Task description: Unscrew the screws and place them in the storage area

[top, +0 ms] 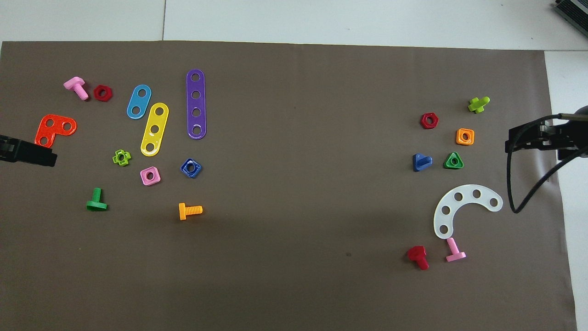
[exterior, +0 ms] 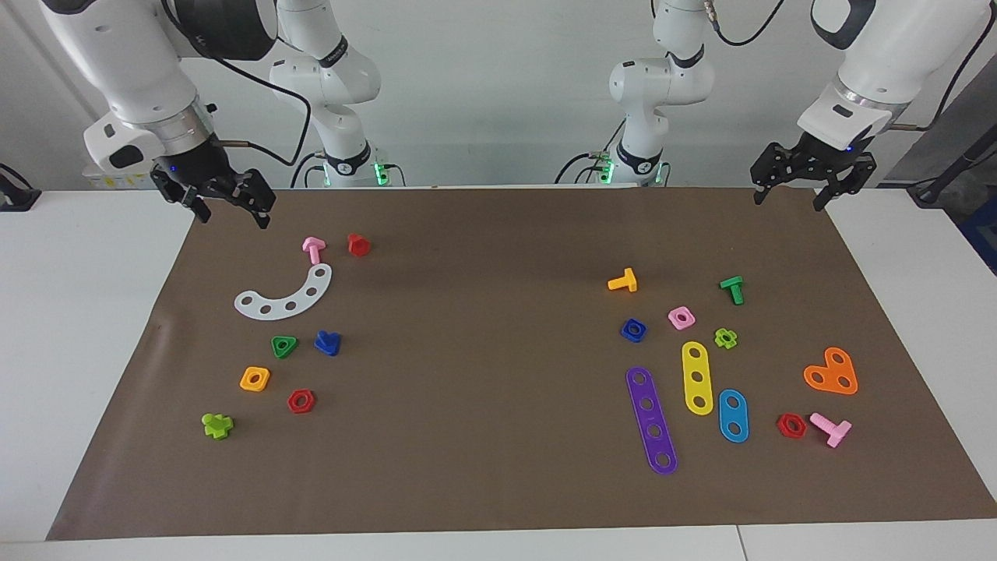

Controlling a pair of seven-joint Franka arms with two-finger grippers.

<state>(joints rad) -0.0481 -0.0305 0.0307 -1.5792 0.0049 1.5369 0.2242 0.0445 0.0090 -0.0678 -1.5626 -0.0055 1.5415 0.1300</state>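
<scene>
The dark-blue screw [exterior: 327,343] lies free on the brown mat beside the green triangular nut [exterior: 284,346], toward the right arm's end; it also shows in the overhead view [top: 421,162]. The storage area [exterior: 300,370] is the bare mat among the white curved strip [exterior: 284,294], the green nut, the orange square nut [exterior: 255,379] and the red hex nut [exterior: 301,400]. My right gripper [exterior: 234,218] hangs open and empty over the middle of the mat's edge at the right arm's end. My left gripper [exterior: 787,201] hangs open and empty over the middle of the mat's edge at the left arm's end.
A pink bolt [exterior: 313,249] and a red bolt [exterior: 358,245] lie near the curved strip; a lime piece [exterior: 217,425] lies farther out. At the left arm's end lie a dark-blue square nut [exterior: 633,330], purple [exterior: 651,419], yellow [exterior: 697,377] and blue [exterior: 733,415] strips, and several bolts and nuts.
</scene>
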